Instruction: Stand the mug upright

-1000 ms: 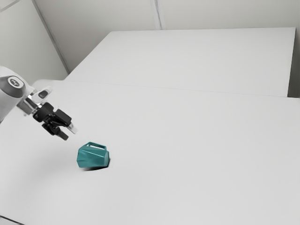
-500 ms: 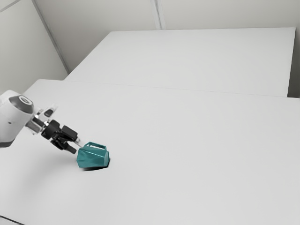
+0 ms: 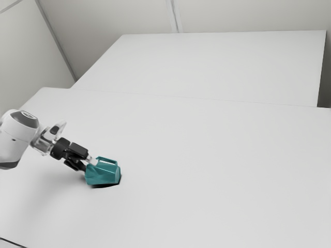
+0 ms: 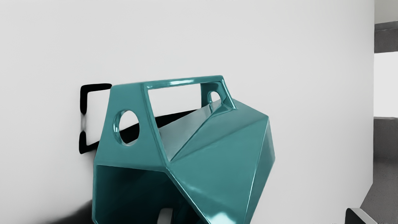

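Observation:
At the mug's near end in the exterior view, my gripper (image 3: 88,165) reaches down from the upper left. The teal faceted mug (image 3: 103,173) lies on its side on the white table (image 3: 207,170), its handle uppermost. In the wrist view the mug (image 4: 217,149) shows its dark mouth toward my hand. My gripper (image 4: 261,216) is open there, one fingertip in front of or within the mouth, the other outside past the faceted wall. The wall is between them, with a wide space on the outer finger's side.
Behind the table stands another white surface (image 3: 222,64), with pale walls beyond. A dark cable-like line (image 3: 13,243) crosses the lower left corner of the exterior view. The table's edge (image 4: 373,124) is visible in the wrist view, beyond the outer finger.
My gripper has come down and toward the exterior view's right, from above and beside the mug to its mouth end. The mug has stayed where it was.

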Controlling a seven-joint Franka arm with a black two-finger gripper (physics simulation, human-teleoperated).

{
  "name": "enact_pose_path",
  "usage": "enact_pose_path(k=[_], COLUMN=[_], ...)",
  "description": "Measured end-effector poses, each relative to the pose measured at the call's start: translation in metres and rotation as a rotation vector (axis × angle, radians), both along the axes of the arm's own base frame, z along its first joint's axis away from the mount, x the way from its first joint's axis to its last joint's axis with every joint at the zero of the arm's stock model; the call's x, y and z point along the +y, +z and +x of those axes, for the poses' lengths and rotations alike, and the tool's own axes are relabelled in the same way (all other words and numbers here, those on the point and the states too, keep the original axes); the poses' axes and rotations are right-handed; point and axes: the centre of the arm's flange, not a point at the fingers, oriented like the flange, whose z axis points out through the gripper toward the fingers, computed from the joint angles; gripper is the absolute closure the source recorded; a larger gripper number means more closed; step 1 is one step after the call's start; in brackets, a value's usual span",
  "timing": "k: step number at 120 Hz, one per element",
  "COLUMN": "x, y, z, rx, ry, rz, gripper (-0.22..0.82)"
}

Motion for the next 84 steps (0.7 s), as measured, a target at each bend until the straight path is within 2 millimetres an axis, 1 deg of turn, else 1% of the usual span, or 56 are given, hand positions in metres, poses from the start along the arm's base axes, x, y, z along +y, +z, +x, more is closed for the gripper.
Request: enact_pose_path(k=[4, 7, 19, 25, 36, 48, 64, 72, 84], x=[-0.002, -0.003, -0.006, -0.007, -0.007, -0.012, -0.014, -0.015, -0.018], y=[0.000, 0.001, 0.002, 0.002, 0.004, 0.005, 0.011, 0.018, 0.040], z=[0.001, 0.001, 0.002, 0.002, 0.004, 0.006, 0.006, 0.007, 0.008], rx=[-0.005, -0.008, -0.021, -0.027, -0.039, -0.050, -0.070, -0.089, -0.141], ry=[-0.005, -0.009, -0.022, -0.026, -0.034, -0.052, -0.067, -0.072, -0.088], rz=[-0.009, -0.014, -0.026, -0.029, -0.030, -0.032, -0.036, -0.037, -0.034], gripper=[0.04, 0.09, 0.35, 0.46, 0.60, 0.68, 0.74, 0.75, 0.77])
